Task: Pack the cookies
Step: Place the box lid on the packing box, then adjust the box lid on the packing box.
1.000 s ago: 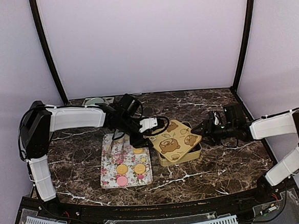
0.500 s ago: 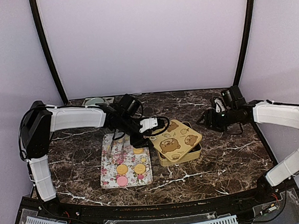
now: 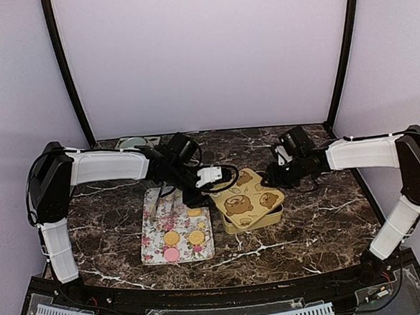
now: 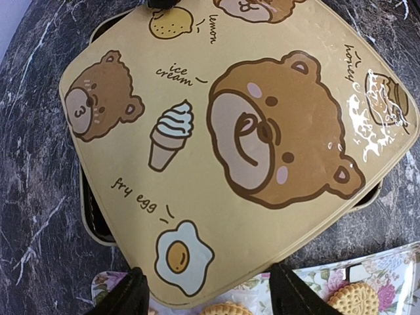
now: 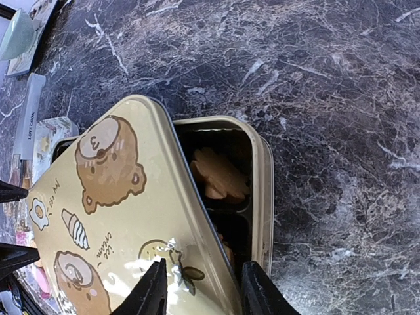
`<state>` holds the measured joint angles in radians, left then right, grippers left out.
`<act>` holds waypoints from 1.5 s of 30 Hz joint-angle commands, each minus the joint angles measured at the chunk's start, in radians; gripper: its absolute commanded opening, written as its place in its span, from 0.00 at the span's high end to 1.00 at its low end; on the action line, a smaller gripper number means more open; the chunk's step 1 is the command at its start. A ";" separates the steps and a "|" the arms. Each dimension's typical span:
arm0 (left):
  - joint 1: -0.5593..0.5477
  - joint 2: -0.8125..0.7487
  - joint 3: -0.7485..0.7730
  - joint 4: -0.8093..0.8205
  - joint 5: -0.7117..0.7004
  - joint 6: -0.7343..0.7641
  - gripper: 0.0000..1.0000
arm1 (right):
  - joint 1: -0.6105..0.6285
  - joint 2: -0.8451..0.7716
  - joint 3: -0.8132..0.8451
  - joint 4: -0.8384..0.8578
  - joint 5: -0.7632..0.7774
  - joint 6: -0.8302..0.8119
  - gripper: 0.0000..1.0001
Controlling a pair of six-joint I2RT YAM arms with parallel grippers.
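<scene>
Several round cookies [image 3: 172, 238], golden and one pink, lie on the flower-patterned tray [image 3: 154, 237]; two show in the left wrist view [image 4: 354, 298]. The gold tin [image 3: 261, 220] stands right of the tray, its bear-printed lid [image 3: 245, 195] lying askew over it. My left gripper [image 3: 196, 197] is open at the lid's left corner [image 4: 177, 289], whose edges reach both fingertips. My right gripper [image 3: 271, 176] hovers open over the tin's back right corner. One finger is above the lid [image 5: 111, 197], the other above the tin's rim [image 5: 266, 190]. A brown scalloped piece [image 5: 220, 174] shows inside the tin.
A pale green object [image 3: 131, 143] sits at the back left edge beside a white box [image 5: 29, 111]. Black frame posts rise at both back corners. Dark marble table [image 3: 323, 229] stretches right of and in front of the tin.
My right arm has swung left from the table's right side to the tin's back right corner, and its jaws have narrowed. The left arm, lid and cookies have not moved.
</scene>
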<state>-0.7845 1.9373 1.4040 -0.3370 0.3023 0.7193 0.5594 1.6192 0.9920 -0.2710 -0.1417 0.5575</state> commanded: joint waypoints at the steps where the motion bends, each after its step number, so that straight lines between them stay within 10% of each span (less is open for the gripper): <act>1: -0.007 -0.003 0.000 0.021 -0.029 0.027 0.35 | 0.021 -0.086 -0.057 0.025 0.062 0.017 0.62; 18: -0.007 0.029 0.034 0.070 -0.066 0.012 0.35 | 0.093 -0.165 -0.182 0.077 0.100 0.101 0.80; 45: -0.007 0.098 0.120 0.120 -0.085 -0.001 0.34 | 0.105 -0.165 -0.131 0.040 0.135 0.116 0.77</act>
<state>-0.7860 2.0293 1.4944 -0.2070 0.2020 0.7258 0.6559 1.4471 0.8093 -0.2184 -0.0311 0.6849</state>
